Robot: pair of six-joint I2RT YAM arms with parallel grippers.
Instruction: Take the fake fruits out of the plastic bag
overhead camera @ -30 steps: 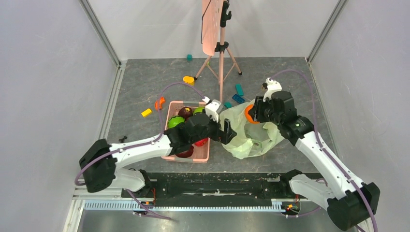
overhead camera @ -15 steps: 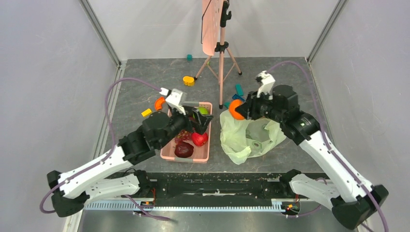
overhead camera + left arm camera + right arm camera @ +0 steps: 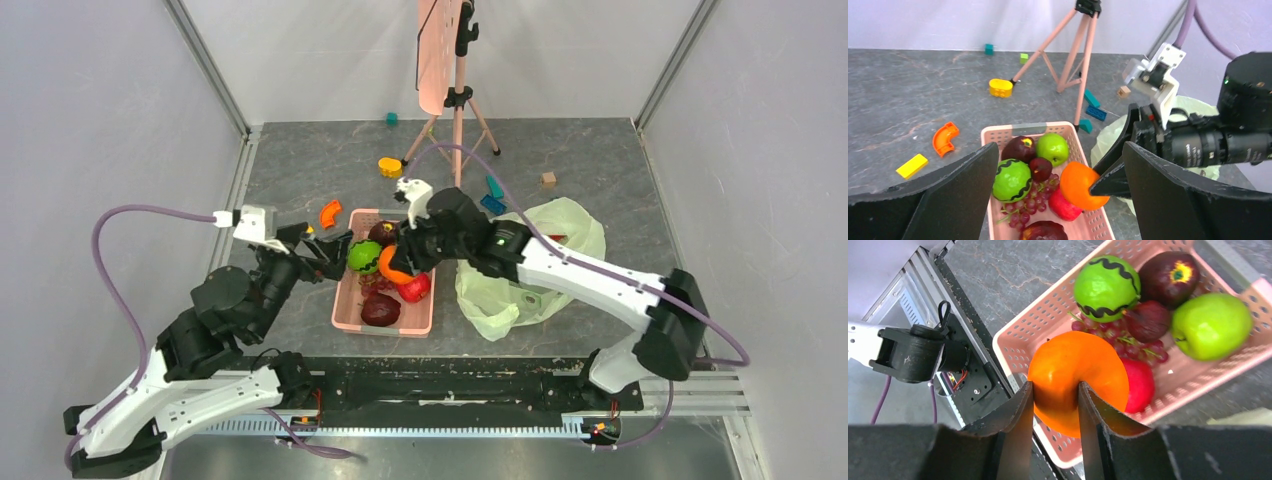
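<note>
My right gripper (image 3: 395, 262) is shut on the orange (image 3: 386, 266) and holds it over the pink basket (image 3: 345, 300); the right wrist view shows the orange (image 3: 1073, 365) pinched between both fingers. In the basket lie the green ball with a zigzag band (image 3: 364, 256), the green apple (image 3: 1052, 148) and the red apple (image 3: 415, 288). The pale-green plastic bag (image 3: 530, 275) lies crumpled right of the basket. My left gripper (image 3: 325, 250) is open and empty, left of the basket.
Dark maroon fruits (image 3: 381, 310) and grapes (image 3: 1023, 212) share the basket. A pink tripod (image 3: 457, 110) stands behind it. Toy blocks lie around: yellow (image 3: 390, 167), orange curved (image 3: 329, 213), teal (image 3: 494, 186), brown (image 3: 548, 179). Walls close in on three sides.
My right arm swung left, carrying the orange from above the bag to above the basket. My left arm drew back from the bag to the left of the basket.
</note>
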